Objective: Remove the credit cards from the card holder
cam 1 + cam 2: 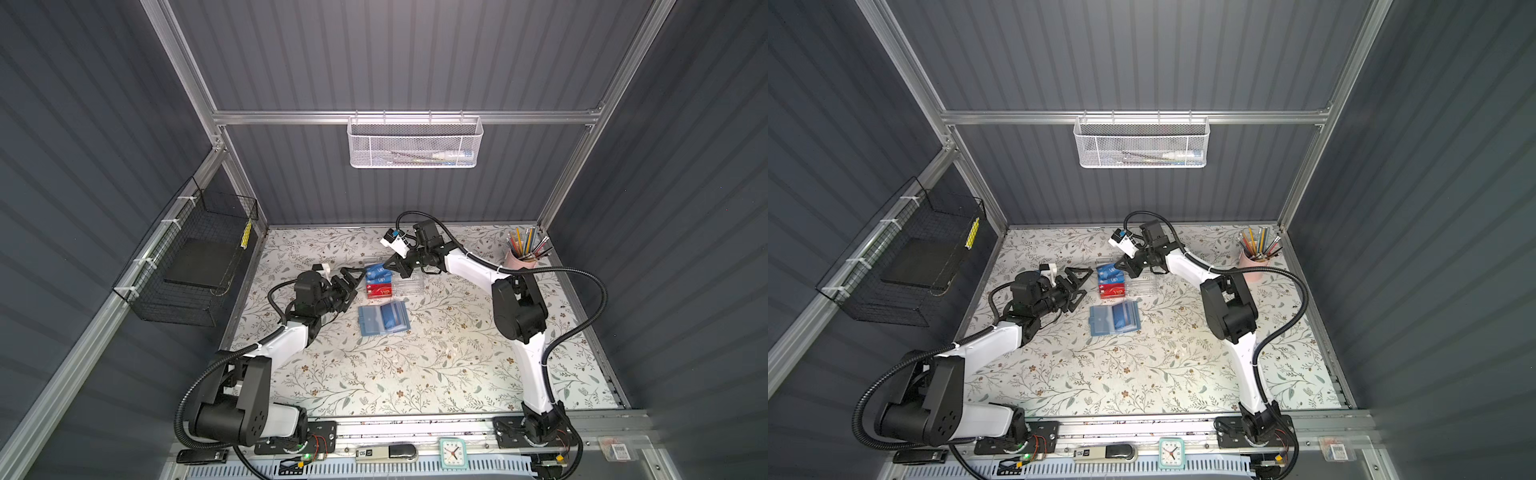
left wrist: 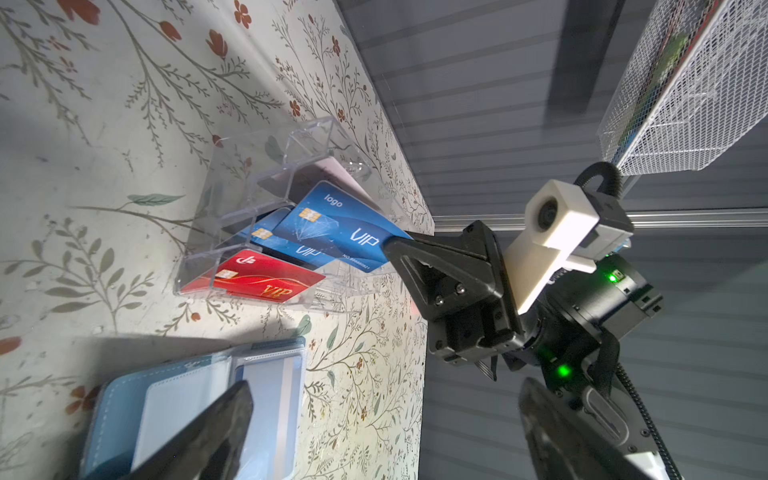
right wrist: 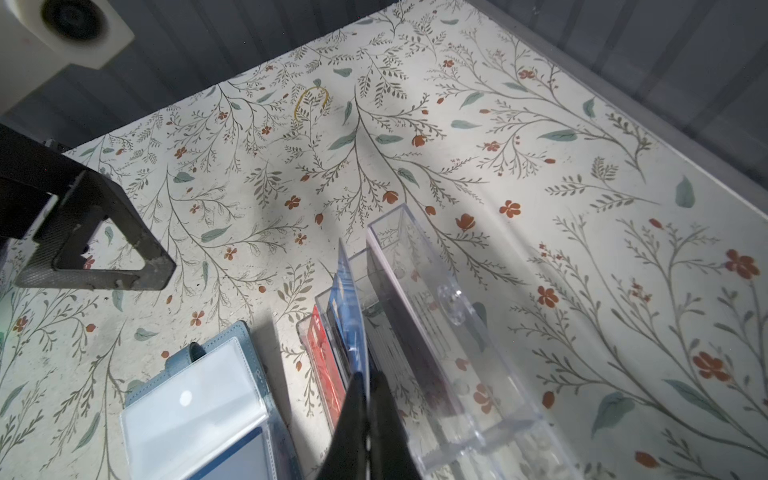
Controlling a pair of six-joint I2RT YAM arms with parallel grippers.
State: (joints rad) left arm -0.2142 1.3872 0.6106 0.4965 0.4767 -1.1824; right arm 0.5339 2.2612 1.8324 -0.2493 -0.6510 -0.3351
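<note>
The slate-blue card holder [image 1: 368, 322] [image 1: 1100, 323] [image 2: 120, 399] [image 3: 232, 336] lies open on the floral table, with a blue credit card [image 1: 390, 316] [image 1: 1124, 316] in a see-through sleeve. My right gripper [image 1: 388, 262] [image 1: 1119, 262] [image 2: 388, 245] [image 3: 368, 382] is shut on the edge of another blue credit card [image 1: 376, 271] [image 2: 336, 226] [image 3: 351, 299], whose far end reaches into the clear acrylic box [image 1: 409, 284] [image 2: 249, 166] [image 3: 415, 270]. My left gripper [image 1: 356, 284] [image 1: 1084, 286] [image 2: 382, 424] hangs open and empty just left of the box, above the holder's far edge.
The box also holds a second blue card [image 2: 291, 249], a red VIP card [image 1: 380, 291] [image 2: 257, 280] and a pale card [image 2: 332, 166]. A pink cup of pencils [image 1: 521, 257] stands back right. A black wire basket [image 1: 187, 266] hangs on the left wall.
</note>
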